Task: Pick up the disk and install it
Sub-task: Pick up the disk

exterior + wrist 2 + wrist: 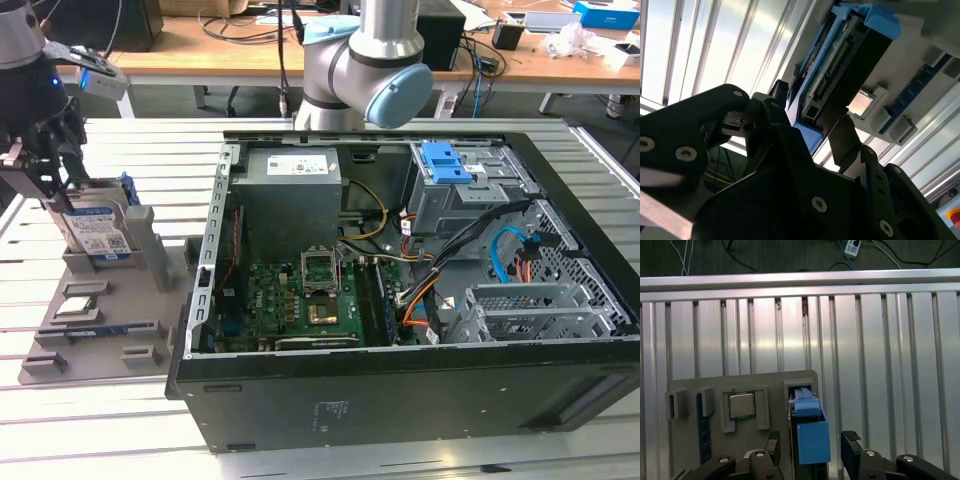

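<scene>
— Silver and blue: is that the disk (pixel 100 232)? Where does it sit?
— Upright on its edge in a slot of the grey fixture tray (pixel 95 352), on the slatted desk (pixel 150 150). In the exterior view that is at nine o'clock from the open computer case (pixel 420 300). Standing it that way leaves both flat faces free to be taken.
— And the hand (pixel 45 165)?
— Open, close by the disk at its ten o'clock. In the first wrist view its fingers (pixel 851 446) straddle the caddy with a gap on each side, so nothing is gripped and the disk is not yet lifted.
— Anything else in the tray?
— A small square chip (pixel 742 405) in its own pocket just beside the disk, apart from the fingers.
— And the case?
— On its side, panel off, board exposed. A blue bracket (pixel 445 160) sits at one o'clock inside. I judge the side is open so the disk can go in from above.
</scene>
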You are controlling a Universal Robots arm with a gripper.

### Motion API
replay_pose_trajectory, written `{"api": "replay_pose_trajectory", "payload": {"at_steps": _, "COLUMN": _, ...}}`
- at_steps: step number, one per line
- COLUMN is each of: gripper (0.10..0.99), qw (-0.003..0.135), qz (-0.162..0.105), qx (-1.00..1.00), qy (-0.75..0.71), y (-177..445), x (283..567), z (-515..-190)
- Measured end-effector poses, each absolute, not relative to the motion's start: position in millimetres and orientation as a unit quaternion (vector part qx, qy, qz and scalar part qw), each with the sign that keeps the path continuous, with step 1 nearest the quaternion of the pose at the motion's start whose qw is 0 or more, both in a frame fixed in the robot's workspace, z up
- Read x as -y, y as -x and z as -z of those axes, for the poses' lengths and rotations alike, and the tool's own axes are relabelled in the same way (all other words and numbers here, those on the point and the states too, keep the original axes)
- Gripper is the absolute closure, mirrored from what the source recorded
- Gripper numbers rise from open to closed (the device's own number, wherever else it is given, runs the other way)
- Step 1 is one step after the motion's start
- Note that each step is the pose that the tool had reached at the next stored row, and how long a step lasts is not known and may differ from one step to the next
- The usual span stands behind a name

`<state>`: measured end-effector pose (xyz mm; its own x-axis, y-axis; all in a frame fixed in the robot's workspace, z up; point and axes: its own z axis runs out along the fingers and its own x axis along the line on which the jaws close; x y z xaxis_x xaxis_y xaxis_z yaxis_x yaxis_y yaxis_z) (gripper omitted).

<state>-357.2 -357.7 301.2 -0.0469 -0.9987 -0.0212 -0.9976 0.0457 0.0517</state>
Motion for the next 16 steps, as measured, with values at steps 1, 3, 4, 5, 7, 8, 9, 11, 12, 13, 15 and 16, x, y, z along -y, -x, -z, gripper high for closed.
{"api": "replay_pose_trajectory", "payload": {"at_steps": 1, "gripper": 0.486, "qw": 0.010, "qz": 0.026, "qx": 0.723, "qy": -0.691, "y": 357.2, "x": 357.5, "z": -298.2}}
{"api": "replay_pose_trajectory", "payload": {"at_steps": 3, "gripper": 0.486, "qw": 0.010, "qz": 0.026, "qx": 0.722, "qy": -0.691, "y": 357.2, "x": 357.2, "z": -293.5}}
{"api": "replay_pose_trajectory", "payload": {"at_steps": 4, "gripper": 0.486, "qw": 0.010, "qz": 0.026, "qx": 0.722, "qy": -0.691, "y": 357.2, "x": 356.9, "z": -290.7}}
{"api": "replay_pose_trajectory", "payload": {"at_steps": 5, "gripper": 0.486, "qw": 0.010, "qz": 0.026, "qx": 0.722, "qy": -0.692, "y": 357.2, "x": 356.7, "z": -288.9}}
{"api": "replay_pose_trajectory", "payload": {"at_steps": 7, "gripper": 0.486, "qw": 0.010, "qz": 0.026, "qx": 0.721, "qy": -0.692, "y": 357.2, "x": 356.5, "z": -284.1}}
{"api": "replay_pose_trajectory", "payload": {"at_steps": 8, "gripper": 0.486, "qw": 0.011, "qz": 0.026, "qx": 0.721, "qy": -0.693, "y": 357.2, "x": 356.4, "z": -280.7}}
{"api": "replay_pose_trajectory", "payload": {"at_steps": 9, "gripper": 0.486, "qw": 0.011, "qz": 0.025, "qx": 0.721, "qy": -0.693, "y": 357.2, "x": 356.4, "z": -279.5}}
{"api": "replay_pose_trajectory", "payload": {"at_steps": 11, "gripper": 0.486, "qw": 0.011, "qz": 0.025, "qx": 0.720, "qy": -0.693, "y": 357.2, "x": 356.4, "z": -279.2}}
{"api": "replay_pose_trajectory", "payload": {"at_steps": 12, "gripper": 0.486, "qw": 0.011, "qz": 0.025, "qx": 0.720, "qy": -0.693, "y": 357.2, "x": 356.4, "z": -279.2}}
{"api": "replay_pose_trajectory", "payload": {"at_steps": 13, "gripper": 0.486, "qw": 0.011, "qz": 0.025, "qx": 0.720, "qy": -0.693, "y": 357.2, "x": 356.4, "z": -279.1}}
{"api": "replay_pose_trajectory", "payload": {"at_steps": 15, "gripper": 0.486, "qw": 0.008, "qz": 0.022, "qx": 0.721, "qy": -0.693, "y": 357.3, "x": 356.3, "z": -278.9}}
{"api": "replay_pose_trajectory", "payload": {"at_steps": 16, "gripper": 0.486, "qw": 0.003, "qz": 0.017, "qx": 0.721, "qy": -0.693, "y": 357.3, "x": 356.3, "z": -278.8}}
